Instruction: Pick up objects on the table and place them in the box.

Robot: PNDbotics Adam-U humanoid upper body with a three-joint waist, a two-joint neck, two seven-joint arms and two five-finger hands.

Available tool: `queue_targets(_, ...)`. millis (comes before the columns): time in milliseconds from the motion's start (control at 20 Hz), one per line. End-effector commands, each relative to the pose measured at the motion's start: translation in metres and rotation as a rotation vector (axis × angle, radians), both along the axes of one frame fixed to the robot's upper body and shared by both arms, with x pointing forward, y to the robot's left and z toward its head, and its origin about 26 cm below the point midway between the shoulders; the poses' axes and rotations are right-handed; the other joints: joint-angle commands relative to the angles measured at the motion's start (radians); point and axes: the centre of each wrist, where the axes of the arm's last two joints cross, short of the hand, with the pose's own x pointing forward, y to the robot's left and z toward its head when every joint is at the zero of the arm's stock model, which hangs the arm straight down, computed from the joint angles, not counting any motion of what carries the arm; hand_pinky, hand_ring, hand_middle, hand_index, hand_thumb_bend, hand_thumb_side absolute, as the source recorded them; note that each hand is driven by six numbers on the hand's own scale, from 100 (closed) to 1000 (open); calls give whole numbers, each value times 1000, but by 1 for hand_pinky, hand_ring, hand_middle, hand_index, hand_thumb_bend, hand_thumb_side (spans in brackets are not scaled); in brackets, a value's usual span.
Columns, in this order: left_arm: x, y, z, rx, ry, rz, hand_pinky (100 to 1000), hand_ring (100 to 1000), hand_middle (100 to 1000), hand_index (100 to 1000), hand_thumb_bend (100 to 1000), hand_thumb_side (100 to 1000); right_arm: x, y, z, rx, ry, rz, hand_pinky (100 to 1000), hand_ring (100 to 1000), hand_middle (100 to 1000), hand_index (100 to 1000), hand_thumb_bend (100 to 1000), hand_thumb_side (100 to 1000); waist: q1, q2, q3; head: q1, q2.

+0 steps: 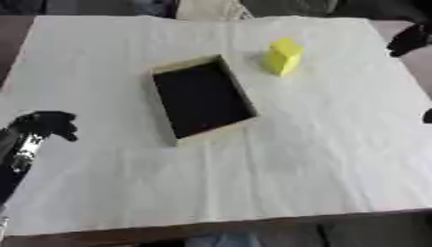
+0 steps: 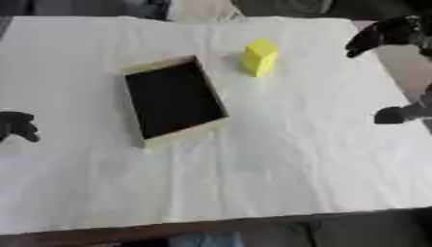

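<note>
A yellow block (image 1: 283, 56) stands upright on the white cloth, right of and a little beyond the box. The shallow box (image 1: 215, 130) has a tan rim and a black inside, lies askew near the table's middle, and nothing shows in it. My left hand (image 1: 47, 123) hovers over the table's left edge, level with the box's near end, fingers relaxed and drooping, holding nothing. My right hand (image 2: 384, 34) hangs at the far right corner, right of the block and apart from it, fingers loosely extended toward the table, holding nothing.
The white cloth (image 1: 253, 178) covers most of the table and is wrinkled in front of the box. A dark part of my right arm (image 2: 401, 114) shows at the right edge. The table's brown front edge (image 1: 211, 230) runs along the bottom.
</note>
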Motion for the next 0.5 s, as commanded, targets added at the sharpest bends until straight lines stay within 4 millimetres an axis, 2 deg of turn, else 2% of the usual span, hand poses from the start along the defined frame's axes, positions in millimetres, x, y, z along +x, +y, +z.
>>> queue_targets(50, 0, 1, 6, 27, -17, -14, 795, 564, 555, 731, 214, 937, 3, -15, 21, -44, -15, -47, 847, 893, 814, 854, 591, 647, -1, -16, 3, -10, 5)
queue_targets(400, 0, 1, 6, 31, -14, -22, 795, 564, 555, 731, 214, 937, 9, -30, 24, -31, -18, -77, 846, 892, 813, 854, 589, 641, -3, -19, 4, -16, 5)
queue_targets(500, 1, -1, 8, 34, -20, -31, 795, 564, 555, 730, 212, 934, 10, -34, 27, -11, -36, -94, 841, 881, 805, 852, 566, 610, -6, -16, 17, -21, 3)
